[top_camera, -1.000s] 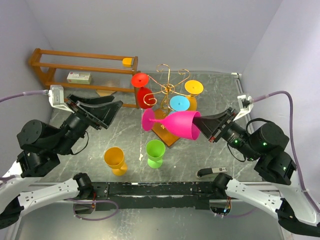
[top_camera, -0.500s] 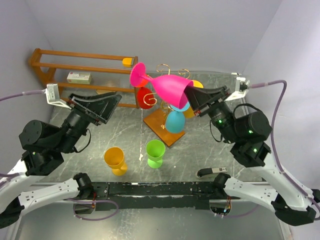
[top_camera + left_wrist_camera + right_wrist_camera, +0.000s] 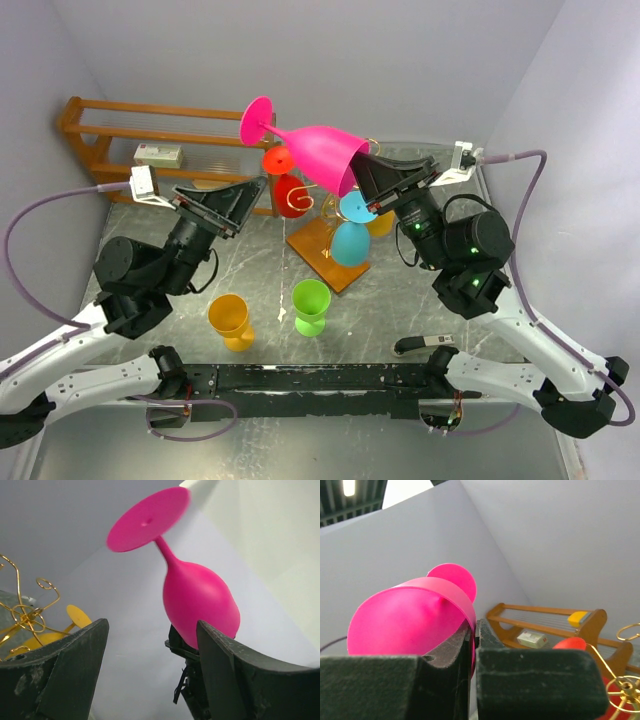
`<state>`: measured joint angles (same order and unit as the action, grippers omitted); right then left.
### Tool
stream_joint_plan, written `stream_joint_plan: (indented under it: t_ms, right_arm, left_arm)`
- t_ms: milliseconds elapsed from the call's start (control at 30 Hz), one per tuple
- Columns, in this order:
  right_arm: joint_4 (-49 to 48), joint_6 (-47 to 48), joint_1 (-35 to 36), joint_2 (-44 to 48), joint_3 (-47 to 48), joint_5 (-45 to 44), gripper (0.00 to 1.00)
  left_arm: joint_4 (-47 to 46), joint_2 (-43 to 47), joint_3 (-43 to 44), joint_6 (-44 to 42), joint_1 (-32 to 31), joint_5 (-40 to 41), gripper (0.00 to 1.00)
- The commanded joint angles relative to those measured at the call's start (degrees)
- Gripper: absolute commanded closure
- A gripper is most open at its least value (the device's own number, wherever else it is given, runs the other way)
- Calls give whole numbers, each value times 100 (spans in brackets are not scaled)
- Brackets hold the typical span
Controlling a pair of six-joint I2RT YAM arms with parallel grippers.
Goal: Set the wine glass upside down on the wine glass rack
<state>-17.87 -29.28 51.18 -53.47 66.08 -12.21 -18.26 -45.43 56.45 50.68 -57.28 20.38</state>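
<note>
Right gripper (image 3: 362, 186) pinched shut on the rim of the pink glass (image 3: 318, 150), one finger inside the bowl and one outside, as the right wrist view shows (image 3: 472, 630). The glass projects ahead of the fingertips, lying almost level, its foot at the far end and tipped slightly upward. It touches nothing else. The rack (image 3: 318, 250) stands below and just ahead of this gripper. A red glass (image 3: 287, 187), a blue glass (image 3: 349, 241) and a yellow glass (image 3: 383, 222) already hang from it. Left gripper (image 3: 240, 200) spread wide and empty. It faces the right gripper, and the pink bowl shows beyond its gap in the left wrist view (image 3: 200, 605), apart from both fingers (image 3: 75, 655).

Judged hazards:
- The hold is a single pinch on a thin wall, far from the foot. The long overhang could let the glass pivot or slip between the pads when it is turned.
- The foot has yet to enter a free wire arm. A low or skewed approach could knock a hung glass loose or tip the light rack.
- The open left gripper near the bowl could bump it.
</note>
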Motion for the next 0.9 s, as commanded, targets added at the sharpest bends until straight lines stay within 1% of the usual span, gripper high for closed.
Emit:
stream_joint_plan:
  t_ms: [0, 233, 333, 467, 633, 733, 867]
  right_arm:
    - [-477, -376, 32, 14, -38, 193, 100]
    - [-448, -553, 32, -75, -79, 375, 100]
    - [-472, -673, 28, -84, -108, 510, 100]
    - [-442, -748, 30, -172, -37, 751, 100]
    - [-528, -788, 27, -228, -33, 1002, 100]
    - [-575, -749, 25, -214, -15, 1118, 100]
    - [-508, -707, 27, -222, 35, 1332, 100]
  left_arm:
    - [-1291, -45, -164, 511, -29, 356, 19]
    - [-2079, -352, -143, 553, -29, 328, 17]
    - [-2188, -423, -136, 658, -29, 496, 16]
    - [-2653, -543, -192, 722, -29, 661, 16]
    - [-2703, -770, 106, 639, -29, 714, 18]
    - [-2712, -879, 302, 487, -29, 796, 24]
    - [-2604, -1000, 524, 377, -29, 753, 37]
